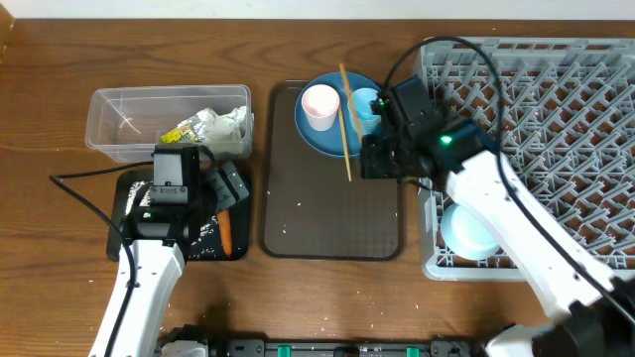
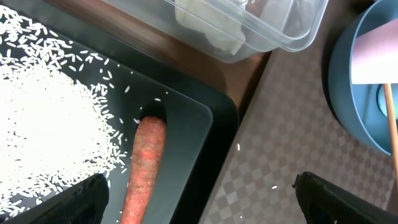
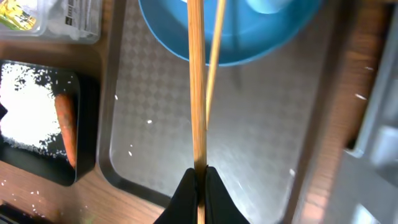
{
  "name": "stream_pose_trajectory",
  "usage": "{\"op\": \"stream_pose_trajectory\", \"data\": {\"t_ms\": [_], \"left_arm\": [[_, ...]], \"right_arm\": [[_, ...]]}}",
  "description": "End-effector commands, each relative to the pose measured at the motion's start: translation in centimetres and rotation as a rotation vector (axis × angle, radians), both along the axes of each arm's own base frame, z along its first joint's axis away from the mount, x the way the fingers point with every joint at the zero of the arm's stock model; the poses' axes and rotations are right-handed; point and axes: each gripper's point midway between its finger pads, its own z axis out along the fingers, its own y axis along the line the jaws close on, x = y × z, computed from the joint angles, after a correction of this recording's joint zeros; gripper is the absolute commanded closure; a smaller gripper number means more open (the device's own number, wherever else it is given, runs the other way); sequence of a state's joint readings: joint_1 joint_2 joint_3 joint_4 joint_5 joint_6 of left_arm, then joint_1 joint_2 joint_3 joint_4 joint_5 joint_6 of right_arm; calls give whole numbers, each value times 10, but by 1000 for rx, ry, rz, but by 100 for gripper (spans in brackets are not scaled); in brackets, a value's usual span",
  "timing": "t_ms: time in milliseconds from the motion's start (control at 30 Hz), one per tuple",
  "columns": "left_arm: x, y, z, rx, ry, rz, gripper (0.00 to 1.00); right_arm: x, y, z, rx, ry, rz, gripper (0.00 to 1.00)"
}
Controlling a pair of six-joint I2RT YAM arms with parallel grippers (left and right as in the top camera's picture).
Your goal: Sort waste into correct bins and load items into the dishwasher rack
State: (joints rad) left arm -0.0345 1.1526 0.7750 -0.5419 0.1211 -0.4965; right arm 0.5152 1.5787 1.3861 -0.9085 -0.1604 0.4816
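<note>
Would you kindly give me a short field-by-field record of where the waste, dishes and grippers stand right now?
clear tub: holds the wrapper
black tray: holds rice and carrot
rack: light-blue bowl in it
plate: on brown tray, carrying pink cup and light-blue cup
left gripper: open, above black tray
right gripper: shut on one of the chopsticks
</note>
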Motion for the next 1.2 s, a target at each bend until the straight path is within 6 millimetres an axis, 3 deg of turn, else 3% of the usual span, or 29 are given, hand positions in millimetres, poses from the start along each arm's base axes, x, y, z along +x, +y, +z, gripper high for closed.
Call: {"op": "stream_pose_trajectory", "data": {"t_ms": [0,267,400,733,1167], "left_arm": [[4,1,5,8,-13,-7,2],[4,1,5,8,-13,-7,2],[4,1,5,8,-13,-7,2],[4,1,5,8,-13,-7,2],[4,1,5,8,-13,-7,2]], "right_arm": [[0,-29,15,-73,-53,-55,99],[-20,-99,9,-249,46,-190,99],[-24,-119,6,-273,87,-224,99],[-22,-131,1,-288,93,-231,99],[-14,-145,-21,-368,56,-199,99]]}}
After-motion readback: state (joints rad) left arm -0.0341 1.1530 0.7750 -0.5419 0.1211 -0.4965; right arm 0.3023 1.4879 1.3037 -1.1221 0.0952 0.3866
